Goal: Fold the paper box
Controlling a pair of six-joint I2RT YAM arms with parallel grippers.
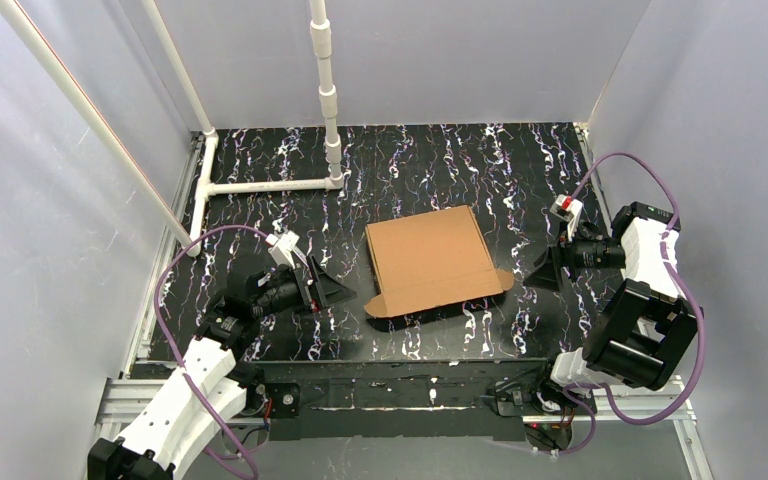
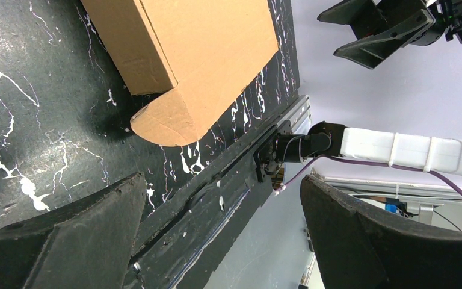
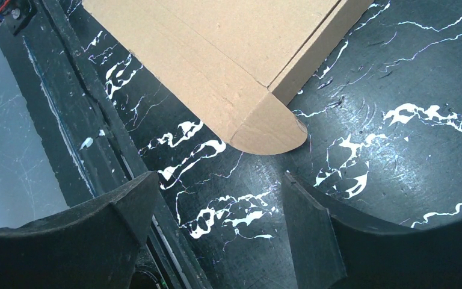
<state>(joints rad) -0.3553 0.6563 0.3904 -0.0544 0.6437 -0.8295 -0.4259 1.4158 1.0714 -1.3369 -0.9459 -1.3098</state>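
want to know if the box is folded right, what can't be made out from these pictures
- Inside of the paper box: hidden by its own top panel in every view.
- Far side of the box: cut off by the top edge in both wrist views, too small for seams in the top view.
- The rounded tab: seen to be loose, but its underside faces the table.

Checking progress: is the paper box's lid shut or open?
Shut but untucked: the paper box lies closed and flat, its front flap sticking outward.
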